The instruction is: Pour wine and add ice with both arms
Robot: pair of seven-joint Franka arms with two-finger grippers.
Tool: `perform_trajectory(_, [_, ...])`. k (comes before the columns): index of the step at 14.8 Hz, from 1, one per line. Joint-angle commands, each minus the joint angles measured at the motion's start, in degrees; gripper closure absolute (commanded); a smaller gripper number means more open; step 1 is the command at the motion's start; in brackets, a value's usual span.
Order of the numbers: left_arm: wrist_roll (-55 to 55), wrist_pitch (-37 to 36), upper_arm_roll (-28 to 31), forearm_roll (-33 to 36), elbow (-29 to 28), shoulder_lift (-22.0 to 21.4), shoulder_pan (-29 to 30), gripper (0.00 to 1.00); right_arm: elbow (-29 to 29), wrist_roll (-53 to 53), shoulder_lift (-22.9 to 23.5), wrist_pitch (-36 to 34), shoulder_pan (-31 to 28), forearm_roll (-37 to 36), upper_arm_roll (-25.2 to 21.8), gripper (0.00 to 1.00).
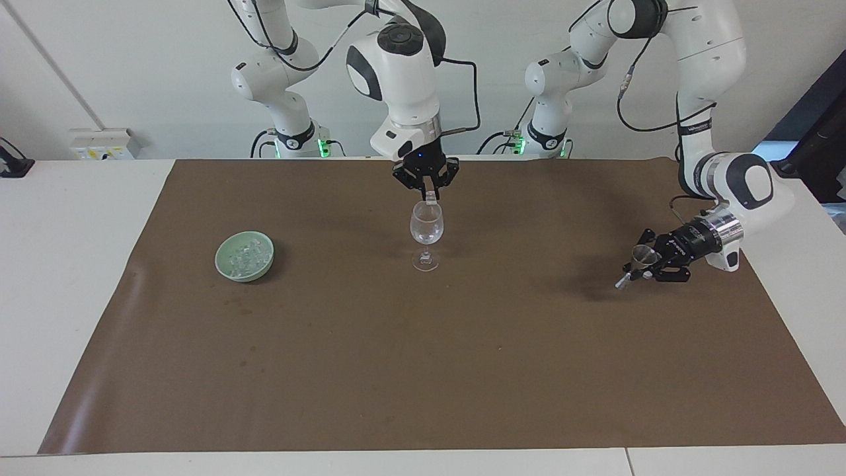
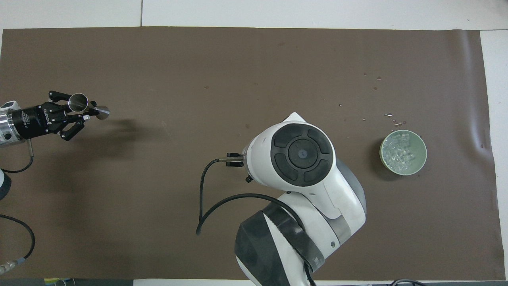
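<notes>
**Ice cube over the glass, measure held off to the side**

My right hand (image 1: 430,196) hangs directly over the wine glass (image 1: 426,228), fingertips pinched on one clear ice cube (image 1: 430,196) just above the rim. From overhead my own wrist covers both the glass and the hand, so I read this from the facing view only.

The rest of the ice (image 2: 401,151) lies heaped in the green bowl (image 2: 421,163), toward the right arm's end of the tabletop (image 1: 59,277), well apart from the glass. A few drops or bits dot the brown mat (image 2: 254,71) near the bowl.

My left hand (image 1: 651,268) is low over the mat toward the left arm's end, closed tight on a small metal measuring cup (image 2: 79,102), tilted somewhat. Whether anything is left in it, I cannot tell.

Step in hand, as I judge it: adding ice. The glass looks clear; I cannot make out how much it holds.

Next move calls for opening the right fingers while centred over the bowl of the glass, from low enough that the cube drops in without a splash or a knock on the rim. Left hand should keep the cup clear meanwhile.
</notes>
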Motion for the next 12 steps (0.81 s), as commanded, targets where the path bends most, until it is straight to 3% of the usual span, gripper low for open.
perform_trajectory(1, [4.55,-2.79,-0.71,-2.14,1.35,3.93,2.84,1.0,-2.53,-0.3,-1.84,2.08,-0.04,-0.62,-0.17,0.97])
perform_trajectory(5, [6.14,-2.09,-0.62,-4.51,1.7,7.09,3.02,1.0,-2.88,-0.48,-1.84,2.86,-0.57,-0.62,-0.17,0.94])
perform_trajectory(8, [6.41,0.36,-0.62,-5.3,1.09,7.45,2.49,1.0,-3.24,-0.48,-1.84,3.31,-0.57,-0.62,-0.17,0.7])
perform_trajectory(10, [6.5,1.43,-0.53,-5.22,0.39,7.45,2.31,1.0,-2.89,-0.48,-1.84,3.13,-0.66,-0.62,-0.25,0.59])
perform_trajectory(12, [7.46,2.21,-0.53,-5.22,-0.93,7.28,2.49,1.0,-2.27,-0.48,-1.58,2.87,-0.75,-0.7,-0.34,0.55])
